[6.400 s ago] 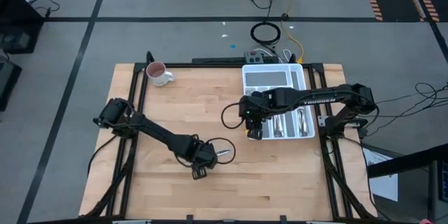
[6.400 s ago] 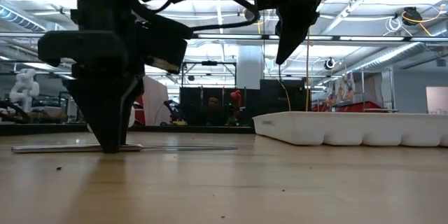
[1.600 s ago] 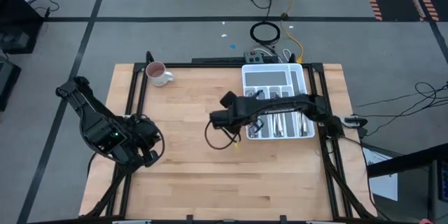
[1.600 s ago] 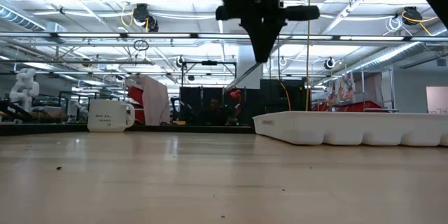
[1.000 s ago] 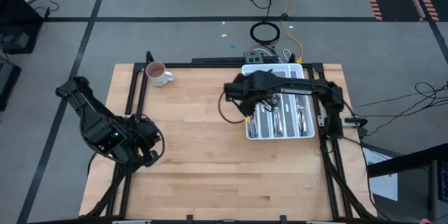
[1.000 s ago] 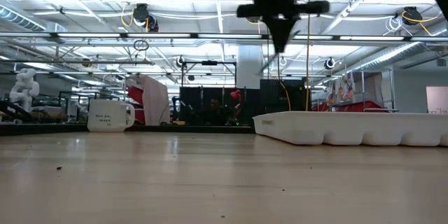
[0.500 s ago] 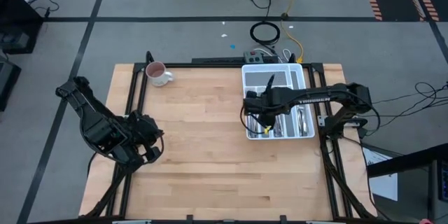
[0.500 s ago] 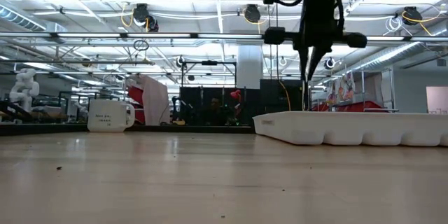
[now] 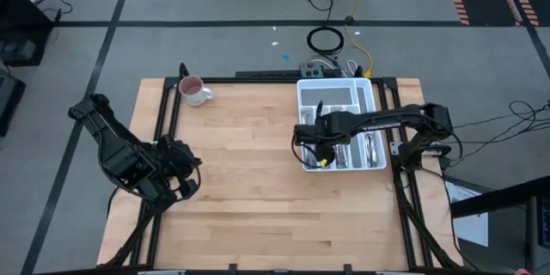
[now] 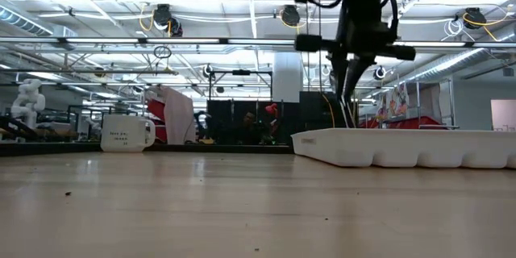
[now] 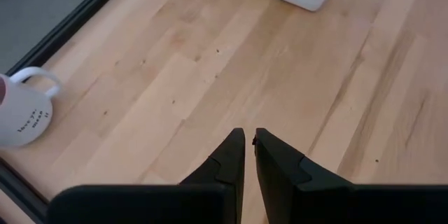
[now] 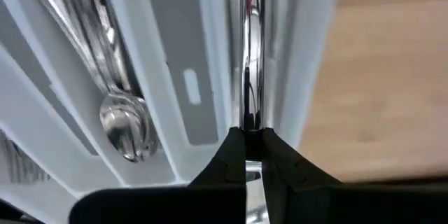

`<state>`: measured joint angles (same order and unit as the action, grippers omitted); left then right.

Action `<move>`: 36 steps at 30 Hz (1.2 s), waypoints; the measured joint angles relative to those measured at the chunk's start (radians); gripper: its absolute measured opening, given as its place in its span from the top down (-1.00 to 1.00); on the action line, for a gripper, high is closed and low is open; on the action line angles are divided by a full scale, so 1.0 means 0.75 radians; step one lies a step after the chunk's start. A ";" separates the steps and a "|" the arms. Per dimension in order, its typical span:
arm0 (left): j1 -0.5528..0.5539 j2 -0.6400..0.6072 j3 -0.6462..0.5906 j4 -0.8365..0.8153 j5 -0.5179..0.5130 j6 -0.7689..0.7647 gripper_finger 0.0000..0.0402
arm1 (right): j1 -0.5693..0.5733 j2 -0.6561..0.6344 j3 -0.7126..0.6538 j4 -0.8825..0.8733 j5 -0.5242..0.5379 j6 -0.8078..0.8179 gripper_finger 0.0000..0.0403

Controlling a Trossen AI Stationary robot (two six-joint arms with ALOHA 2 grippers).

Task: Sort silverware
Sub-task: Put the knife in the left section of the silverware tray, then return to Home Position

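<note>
The white compartmented tray (image 9: 378,94) sits at the table's far right, with several pieces of silverware (image 9: 357,148) lying in its slots. My right gripper (image 9: 316,153) stands over the tray's leftmost long slot, pointing steeply down, and is shut on a slim shiny piece of silverware (image 12: 250,63). In the low view its fingers (image 10: 347,97) are still above the tray's rim (image 10: 403,149). A spoon (image 12: 124,127) lies in the neighbouring slot. My left gripper (image 11: 250,136) hangs at the table's left edge, its fingers together with only a slit between them and nothing in it. My right gripper pinches the slim silver piece between its two fingertips, at the piece's near part (image 12: 250,120). The fingers come steeply from above. The piece runs away from them along the leftmost slot, between the slot's white walls. Whether it rests on the slot's floor I cannot tell.
A white-and-pink mug (image 9: 193,90) stands at the table's far left corner, also in the low view (image 10: 125,133) and the left wrist view (image 11: 21,112). Bare wooden tabletop (image 9: 258,180) lies between the arms. Black frame rails run along the table's edges.
My right gripper has come down from high over the tray's left rim toward the near end of the leftmost slot, rolling its wrist as it sank, still shut on the silver piece. The piece has gone down with it into that slot.
</note>
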<state>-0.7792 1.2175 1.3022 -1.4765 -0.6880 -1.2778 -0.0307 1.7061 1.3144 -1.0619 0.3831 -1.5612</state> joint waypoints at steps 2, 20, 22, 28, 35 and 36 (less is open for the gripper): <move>0.000 0.000 0.000 -0.002 -0.011 0.000 0.79 | 0.000 0.035 -0.001 -0.008 -0.040 0.000 1.00; 0.000 0.000 0.000 -0.013 -0.016 0.000 0.79 | -0.030 0.228 0.000 0.187 -0.060 0.121 0.94; 0.000 0.000 0.000 -0.013 -0.022 0.000 0.79 | -0.036 0.228 -0.001 0.188 -0.061 0.208 0.87; 0.008 0.000 0.000 -0.017 -0.072 0.000 0.79 | -0.034 0.215 0.000 0.197 -0.050 0.463 0.66; 0.011 -0.001 0.000 0.012 -0.432 -0.001 0.79 | 0.028 -0.057 0.056 0.083 -0.110 0.877 0.73; 0.011 -0.001 0.002 0.019 -0.508 -0.001 0.79 | 0.034 -0.118 0.066 0.058 -0.165 0.959 0.75</move>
<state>-0.7712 1.2171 1.3038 -1.4626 -1.0692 -1.2783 -0.0049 1.6173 1.3642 -1.0187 0.2592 -0.8422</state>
